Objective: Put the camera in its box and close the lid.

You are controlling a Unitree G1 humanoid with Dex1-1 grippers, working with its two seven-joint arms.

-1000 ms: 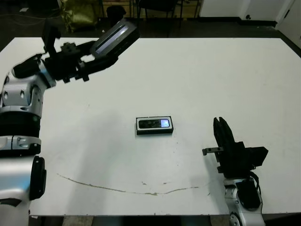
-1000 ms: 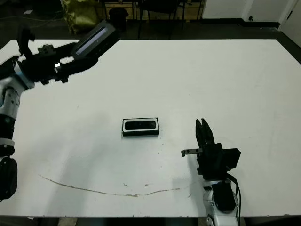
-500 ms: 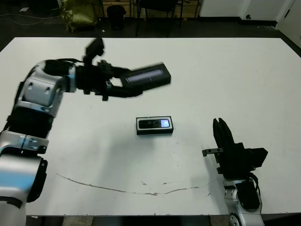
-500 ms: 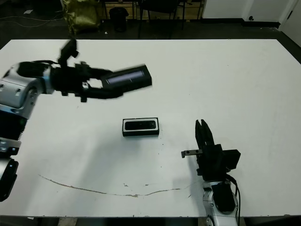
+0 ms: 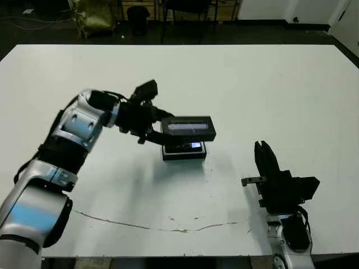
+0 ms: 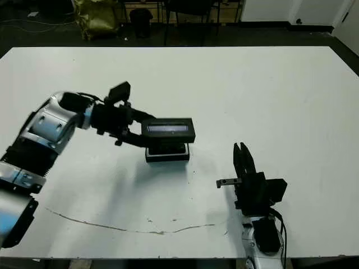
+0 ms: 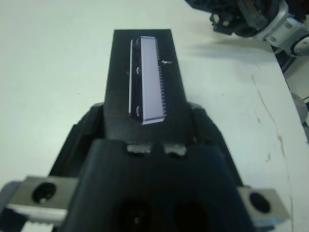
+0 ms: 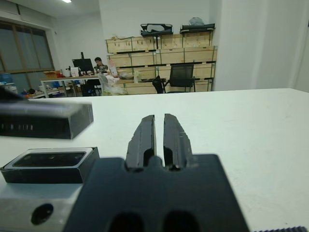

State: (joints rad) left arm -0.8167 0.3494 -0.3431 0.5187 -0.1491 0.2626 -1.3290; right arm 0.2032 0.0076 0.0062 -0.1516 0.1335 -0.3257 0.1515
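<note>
Head view, right gripper: nearest, at 4 o'clock of the box, fingers pressed together, empty, parked clear of the work.
Box: mid-table, camera lying inside it, so only closing is left.
Lid: clamped by the left gripper, level, strip up, hovering above the box at its 12 o'clock edge, apparently to line up.
Hidden: the lid covers the box's far edge; exact gap unclear.
Left fingertips: on the lid's two long sides.

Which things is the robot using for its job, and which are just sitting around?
For the job:
lid, held by the left gripper
box
camera inside the box

Just there:
right gripper, idle
table
</note>
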